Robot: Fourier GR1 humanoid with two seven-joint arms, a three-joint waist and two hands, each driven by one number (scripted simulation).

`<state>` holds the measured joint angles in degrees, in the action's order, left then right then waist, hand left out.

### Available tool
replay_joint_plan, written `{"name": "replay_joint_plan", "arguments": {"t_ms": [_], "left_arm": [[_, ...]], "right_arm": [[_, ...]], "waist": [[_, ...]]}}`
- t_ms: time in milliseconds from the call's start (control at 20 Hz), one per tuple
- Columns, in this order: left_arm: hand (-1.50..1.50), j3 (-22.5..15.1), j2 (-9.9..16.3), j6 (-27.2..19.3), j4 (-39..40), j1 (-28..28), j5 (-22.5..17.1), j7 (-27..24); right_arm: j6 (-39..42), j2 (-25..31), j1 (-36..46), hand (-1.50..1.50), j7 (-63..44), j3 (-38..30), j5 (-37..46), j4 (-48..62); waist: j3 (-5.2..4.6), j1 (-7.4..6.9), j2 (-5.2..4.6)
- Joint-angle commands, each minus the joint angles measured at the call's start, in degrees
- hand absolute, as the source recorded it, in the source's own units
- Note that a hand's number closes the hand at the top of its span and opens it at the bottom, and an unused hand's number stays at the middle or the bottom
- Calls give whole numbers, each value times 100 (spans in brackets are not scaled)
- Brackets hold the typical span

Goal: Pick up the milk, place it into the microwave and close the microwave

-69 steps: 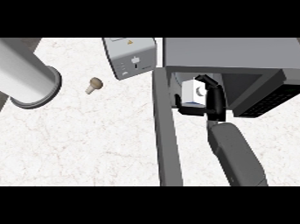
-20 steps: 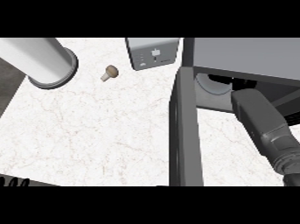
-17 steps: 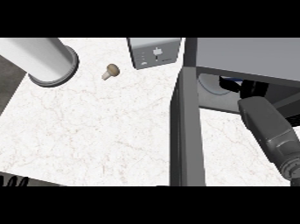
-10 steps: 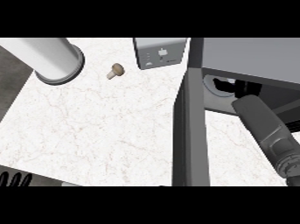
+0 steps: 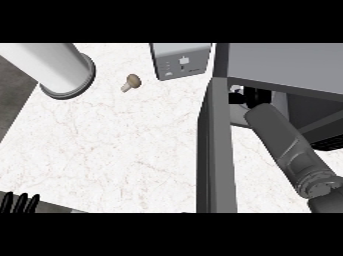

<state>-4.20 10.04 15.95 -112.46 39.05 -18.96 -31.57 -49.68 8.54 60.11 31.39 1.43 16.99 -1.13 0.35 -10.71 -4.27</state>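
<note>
The right hand (image 5: pixel 249 95) reached deep inside the microwave (image 5: pixel 292 65); whether its fingers pinched the milk, hidden within, could not be told. Ideally it should withdraw straight, clearing the open door (image 5: pixel 215 150). The left hand (image 5: pixel 15 204) rested near-left, fingers straight.

White faintly veined counter (image 5: pixel 115 150), grey microwave (image 5: pixel 292 65), tan mushroom (image 5: pixel 130 82), black left hand (image 5: pixel 15 204).

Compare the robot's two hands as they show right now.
The right hand is reaching into the microwave, mostly hidden under its top; the left hand rests at the lower left edge, fingers up. The right forearm shows at length; the left hand shows only fingers. Both hands are black.
</note>
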Motion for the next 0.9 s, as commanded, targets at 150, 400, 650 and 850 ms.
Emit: {"name": "replay_joint_plan", "arguments": {"t_ms": [150, 400, 650, 850], "left_arm": [[-150, -20, -24, 29, 67, -127, 100, -125], [-150, 22, 6, 117, 112, 127, 38, -186], [-150, 109, 65, 62, -65, 148, 57, -117], [-150, 133, 52, 85, -45, 133, -32, -90]], "right_arm": [[598, -378, 1, -150, 198, -193, -188, -189], [1168, -396, -107, -150, 625, -662, -638, -557], [1834, -562, -527, -150, 1195, -1020, -989, -687], [2569, -496, -874, -150, 1674, -1273, -1246, -720]], "waist": [[11, 103, 23], [16, 226, 101], [15, 441, 158], [8, 545, 172]]}}
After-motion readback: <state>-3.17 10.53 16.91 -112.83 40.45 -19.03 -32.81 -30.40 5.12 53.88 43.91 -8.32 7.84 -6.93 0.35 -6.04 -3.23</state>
